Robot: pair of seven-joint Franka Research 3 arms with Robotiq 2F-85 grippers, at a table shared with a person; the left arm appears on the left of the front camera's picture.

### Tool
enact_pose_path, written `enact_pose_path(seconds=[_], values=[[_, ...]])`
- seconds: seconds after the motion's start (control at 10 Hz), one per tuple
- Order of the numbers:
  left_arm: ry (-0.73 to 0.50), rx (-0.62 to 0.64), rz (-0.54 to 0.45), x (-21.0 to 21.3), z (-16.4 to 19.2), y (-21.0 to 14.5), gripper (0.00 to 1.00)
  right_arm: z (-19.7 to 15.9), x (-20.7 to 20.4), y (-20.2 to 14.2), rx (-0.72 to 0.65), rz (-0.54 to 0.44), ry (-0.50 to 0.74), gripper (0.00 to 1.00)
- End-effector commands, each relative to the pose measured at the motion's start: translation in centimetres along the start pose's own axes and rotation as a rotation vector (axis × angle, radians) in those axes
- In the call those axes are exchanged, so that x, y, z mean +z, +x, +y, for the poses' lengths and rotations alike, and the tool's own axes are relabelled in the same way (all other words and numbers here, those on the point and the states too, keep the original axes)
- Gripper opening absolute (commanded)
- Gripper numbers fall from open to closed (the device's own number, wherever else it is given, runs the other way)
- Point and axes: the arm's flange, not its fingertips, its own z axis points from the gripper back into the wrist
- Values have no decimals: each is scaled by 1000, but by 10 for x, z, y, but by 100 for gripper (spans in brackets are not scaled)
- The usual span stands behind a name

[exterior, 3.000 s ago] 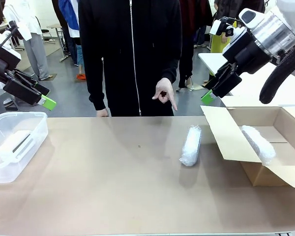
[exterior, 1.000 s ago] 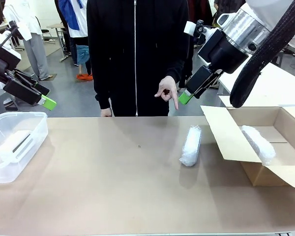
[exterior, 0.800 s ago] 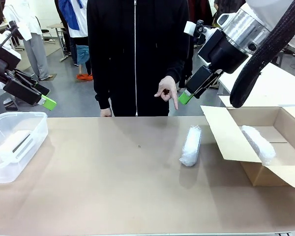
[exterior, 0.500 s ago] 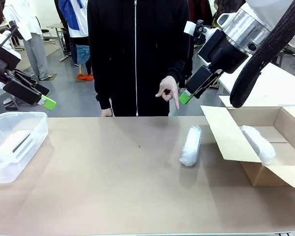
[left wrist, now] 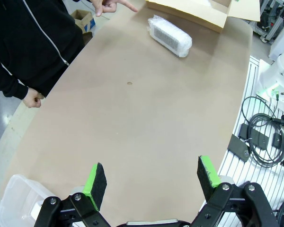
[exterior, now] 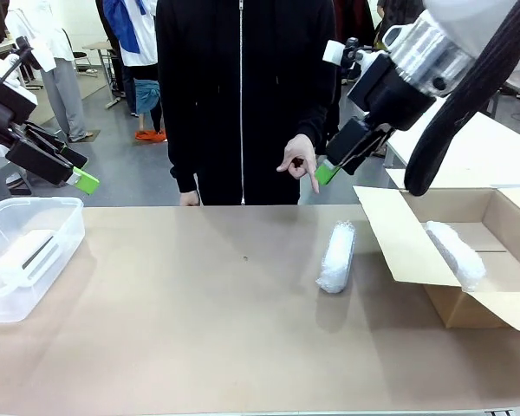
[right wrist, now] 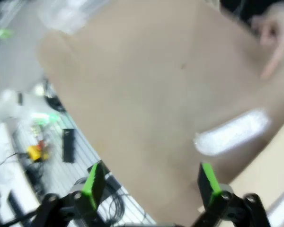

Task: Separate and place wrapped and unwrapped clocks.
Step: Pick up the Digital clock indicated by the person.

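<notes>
We see the right gripper [exterior: 322, 173] hanging with its jaws apart and empty above the table's far edge, just beside the person's pointing hand [exterior: 298, 162]. Below them one bubble-wrap bundle [exterior: 336, 256] lies on the table [exterior: 199, 329], right of centre, near the cardboard box [exterior: 468, 308] at the right edge, where a second bundle [exterior: 455, 253] rests. Our left gripper [exterior: 80, 180], also spread and empty, hovers over the clear plastic bin [exterior: 0, 303] at the left edge, which holds the white digital clock [exterior: 26, 256].
</notes>
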Motion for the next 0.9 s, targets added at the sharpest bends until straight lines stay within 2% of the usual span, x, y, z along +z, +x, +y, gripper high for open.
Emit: enact_pose_path(seconds=[0.0,0.2,0.4,0.6,0.8], values=[[10,2,-5,-1,1,1,100,17,-24,6,-303,57,-71,100],[10,2,-5,-1,1,1,100,29,-53,-1,-551,61,-265,100],[10,2,-5,-1,1,1,100,30,-83,-6,-701,78,-377,100],[10,2,-5,-1,1,1,100,11,-106,-7,-791,40,-420,100],[10,2,-5,-1,1,1,100,-14,-114,-9,-900,44,-421,100]])
